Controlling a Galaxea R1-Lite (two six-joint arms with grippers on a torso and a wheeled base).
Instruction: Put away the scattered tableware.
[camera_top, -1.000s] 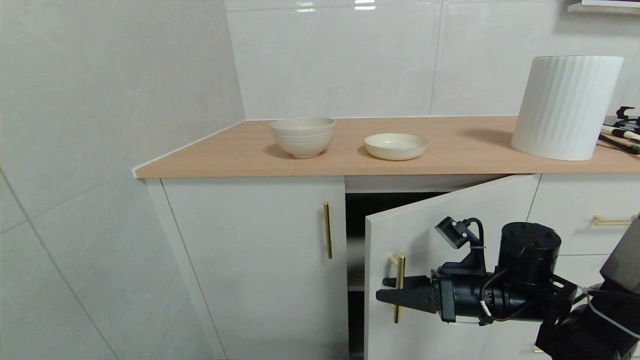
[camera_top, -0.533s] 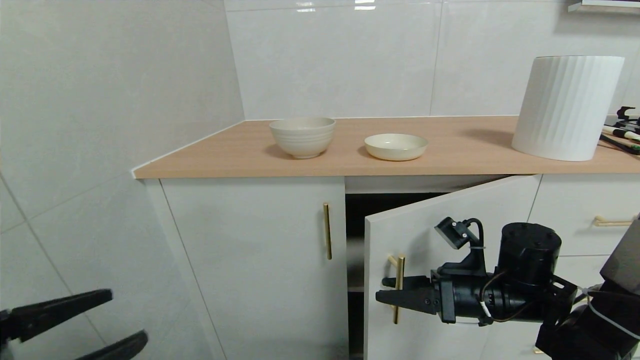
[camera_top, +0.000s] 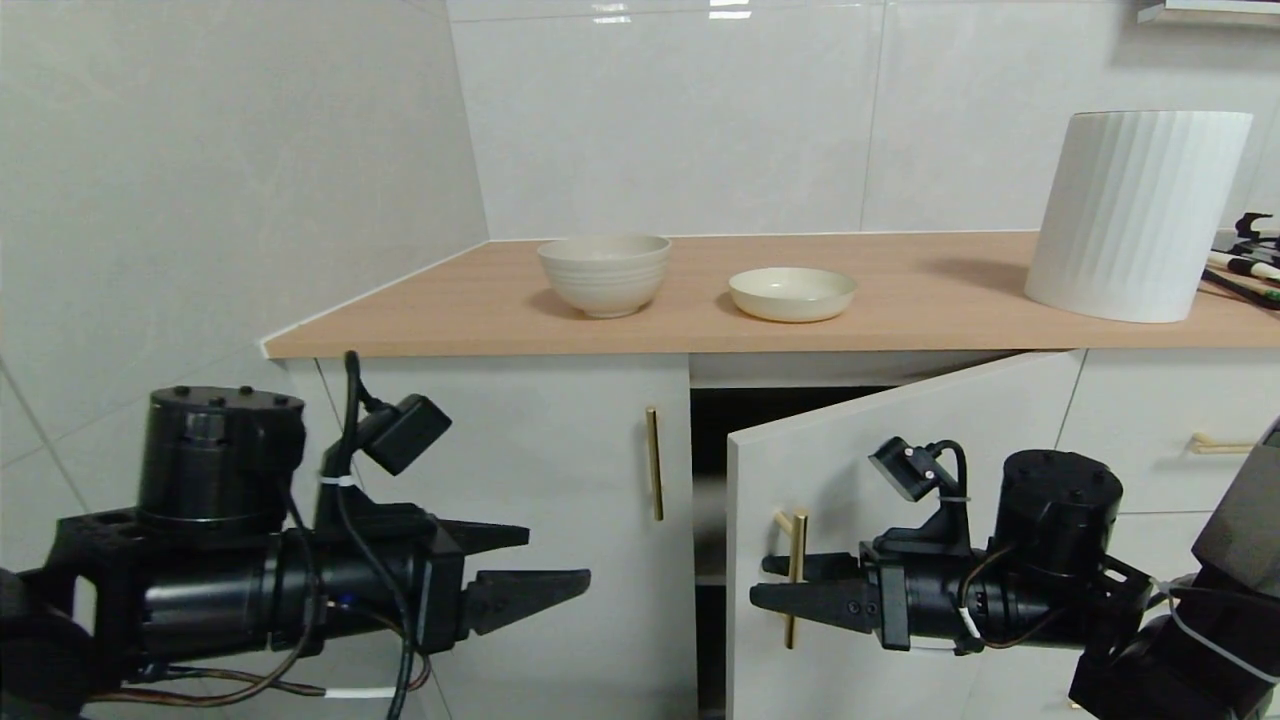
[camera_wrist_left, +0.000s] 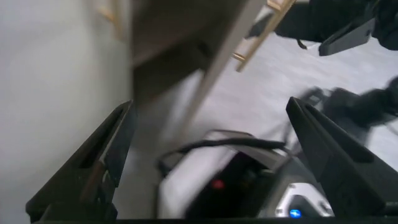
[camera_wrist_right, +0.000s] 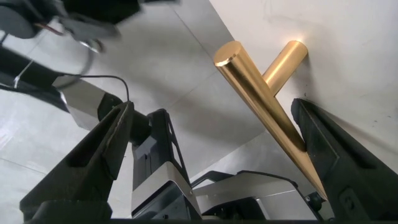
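Note:
A ribbed cream bowl (camera_top: 604, 272) and a shallow cream dish (camera_top: 792, 292) stand side by side on the wooden counter (camera_top: 450, 310). Below them the right cabinet door (camera_top: 900, 460) hangs ajar. My right gripper (camera_top: 760, 581) is open, its fingers straddling that door's brass handle (camera_top: 797, 575). In the right wrist view the handle (camera_wrist_right: 261, 93) runs between the spread fingers of the right gripper (camera_wrist_right: 212, 106). My left gripper (camera_top: 555, 558) is open and holds nothing, level with the closed left door (camera_top: 520, 480). The left wrist view has the left gripper (camera_wrist_left: 210, 106) facing the ajar door's edge.
A tall white ribbed container (camera_top: 1140, 215) stands at the counter's right, with utensils (camera_top: 1245, 265) beyond it. Tiled walls close in the left side and the back. The left door has a brass handle (camera_top: 654, 462). A drawer handle (camera_top: 1225, 443) shows at far right.
My left arm has come up from the lower left and moved right, in front of the left door. The right gripper stays at the handle; the door has barely shifted.

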